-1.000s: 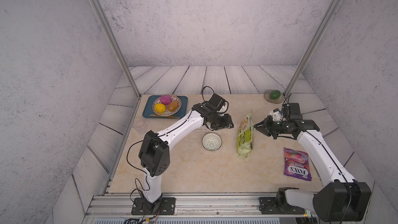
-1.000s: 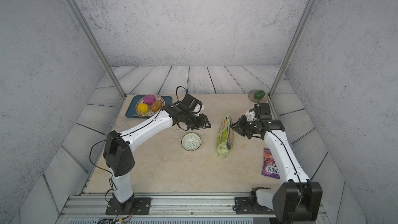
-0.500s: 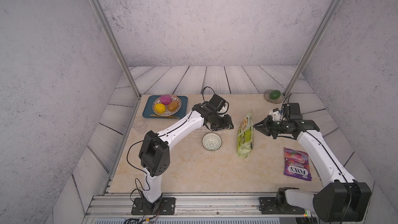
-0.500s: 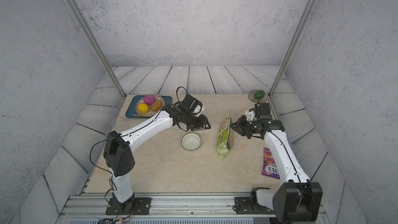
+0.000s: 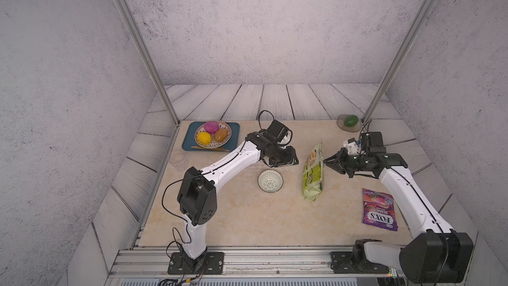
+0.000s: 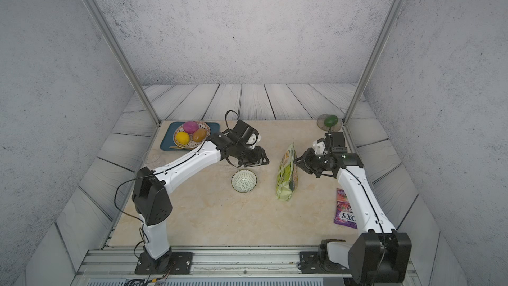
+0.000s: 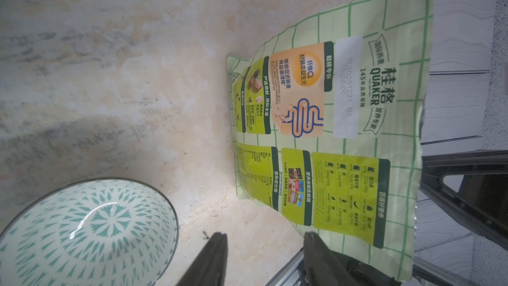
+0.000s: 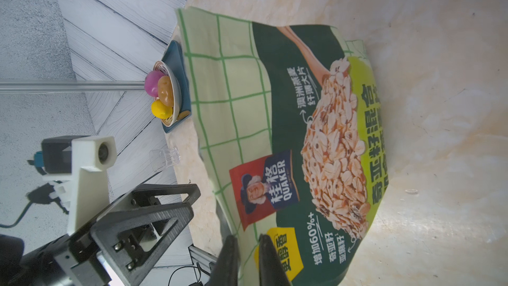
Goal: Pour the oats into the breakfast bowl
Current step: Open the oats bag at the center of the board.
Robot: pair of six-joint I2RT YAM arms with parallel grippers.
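Note:
The lime-green oats pouch [image 5: 313, 173] stands upright mid-table; the oats themselves are hidden inside it. The breakfast bowl [image 5: 270, 180], white with a teal radiating pattern, sits empty just left of the pouch. My right gripper [image 5: 325, 160] reaches in from the right and is shut on the pouch's upper edge; in the right wrist view its fingers [image 8: 231, 257] pinch the checked edge of the pouch [image 8: 288, 133]. My left gripper [image 5: 288, 160] hovers behind the bowl, short of the pouch's back face [image 7: 330, 133]. It [image 7: 265, 243] is open over bare table, with the bowl [image 7: 82, 232] beside it.
A blue tray [image 5: 189, 141] with a fruit plate [image 5: 213, 134] sits at the back left, and a clear cup [image 5: 178, 158] stands near it. A purple FOX'S bag [image 5: 379, 210] lies at the right. A green fruit on a dish [image 5: 350, 122] is at the back right.

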